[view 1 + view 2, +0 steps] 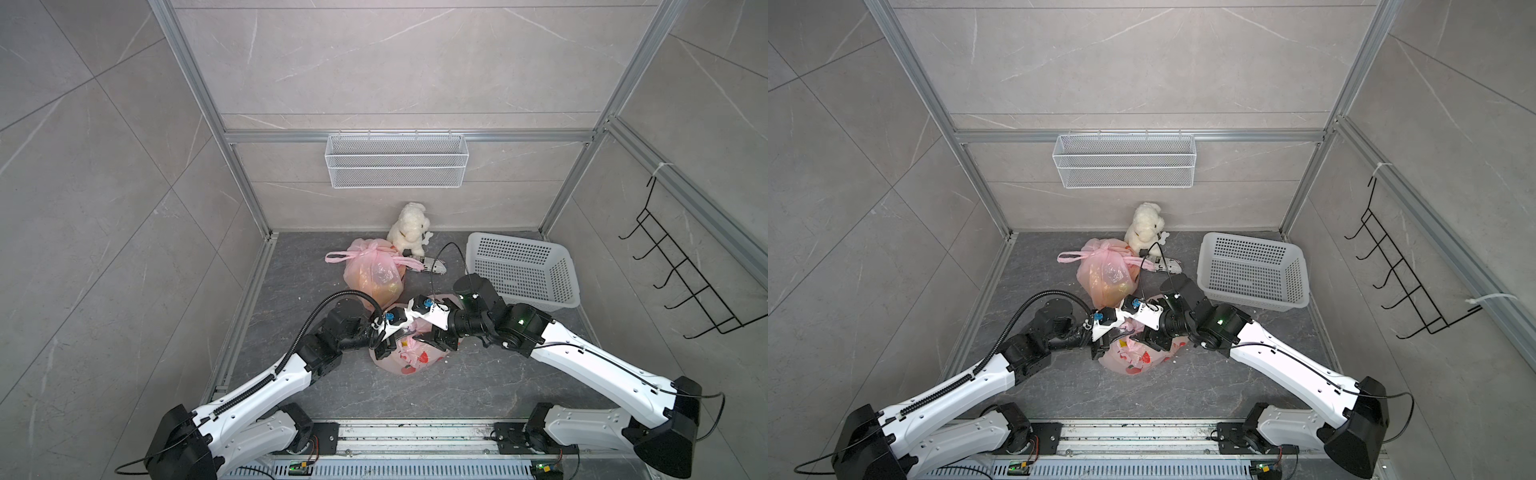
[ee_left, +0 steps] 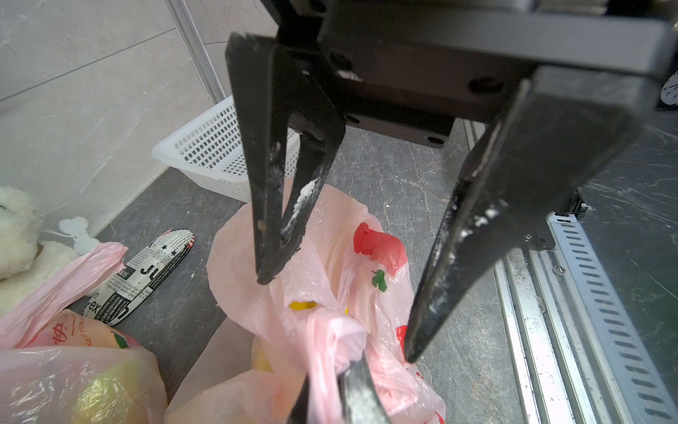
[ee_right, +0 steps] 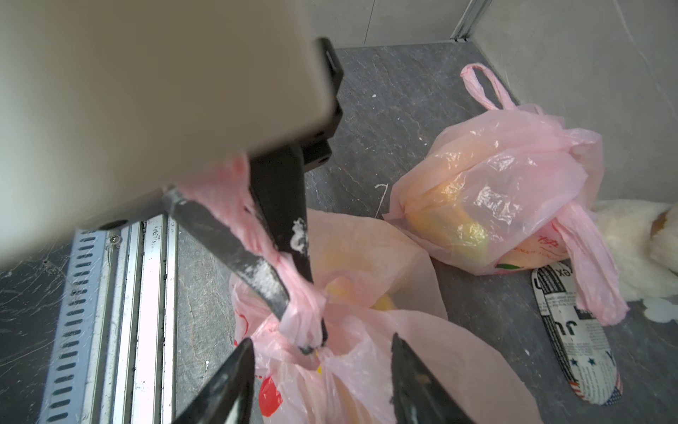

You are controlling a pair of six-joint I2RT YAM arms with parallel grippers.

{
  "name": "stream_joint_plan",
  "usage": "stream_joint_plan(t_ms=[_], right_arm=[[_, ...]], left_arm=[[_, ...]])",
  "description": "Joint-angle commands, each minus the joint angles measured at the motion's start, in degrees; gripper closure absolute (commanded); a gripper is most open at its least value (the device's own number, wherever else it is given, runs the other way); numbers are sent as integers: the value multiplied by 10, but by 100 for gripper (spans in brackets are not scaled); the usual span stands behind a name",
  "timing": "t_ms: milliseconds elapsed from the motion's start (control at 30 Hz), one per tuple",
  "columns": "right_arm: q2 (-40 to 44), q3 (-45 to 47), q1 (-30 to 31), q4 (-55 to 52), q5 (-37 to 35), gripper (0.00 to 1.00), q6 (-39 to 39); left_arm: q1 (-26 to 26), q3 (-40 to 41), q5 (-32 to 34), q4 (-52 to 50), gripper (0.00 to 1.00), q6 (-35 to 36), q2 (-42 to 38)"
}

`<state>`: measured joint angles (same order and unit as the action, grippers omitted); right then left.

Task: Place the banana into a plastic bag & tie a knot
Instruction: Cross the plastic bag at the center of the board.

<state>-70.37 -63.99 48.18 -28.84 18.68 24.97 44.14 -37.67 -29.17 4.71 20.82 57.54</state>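
**Knot-tying is in hand; the banana is lying inside the bag.**

The left hand [image 3: 304,330] is clamping the twisted handle [image 3: 234,220] of the bag [image 1: 409,361], which is sitting on the counter [image 1: 478,374] between the two arms. The right hand [image 2: 337,317] is hovering over the bag mouth with jaws apart, gripping nothing. The banana [image 2: 302,304] is showing as a yellow patch through the film. Judgement: no knot is formed yet, and the next move is calling for the right hand to catch the second handle, which I cannot locate, and cross it over. The film is looking thin, pink, translucent and crinkled, with red print. The handle is roping tight. The counter is dark, veined and matte. A tied bag [image 1: 374,274] is sitting behind, apart.
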Motion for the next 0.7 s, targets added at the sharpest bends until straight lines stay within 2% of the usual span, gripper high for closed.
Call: stream_joint_plan(t_ms=[0, 133, 367, 500, 667], right_arm=[[-21, 25, 3, 13, 15, 43, 33], [-25, 51, 5, 36, 19, 45, 35], [-34, 75, 13, 52, -15, 47, 40], [19, 106, 7, 99, 14, 39, 24], [53, 116, -15, 123, 76, 37, 8]], left_arm=[[4, -1, -24, 22, 100, 30, -20], [2, 2, -27, 30, 100, 32, -27], [-3, 15, -26, 51, 100, 24, -46], [-9, 25, -35, 62, 100, 19, -53], [-13, 27, -63, 74, 100, 9, -49]])
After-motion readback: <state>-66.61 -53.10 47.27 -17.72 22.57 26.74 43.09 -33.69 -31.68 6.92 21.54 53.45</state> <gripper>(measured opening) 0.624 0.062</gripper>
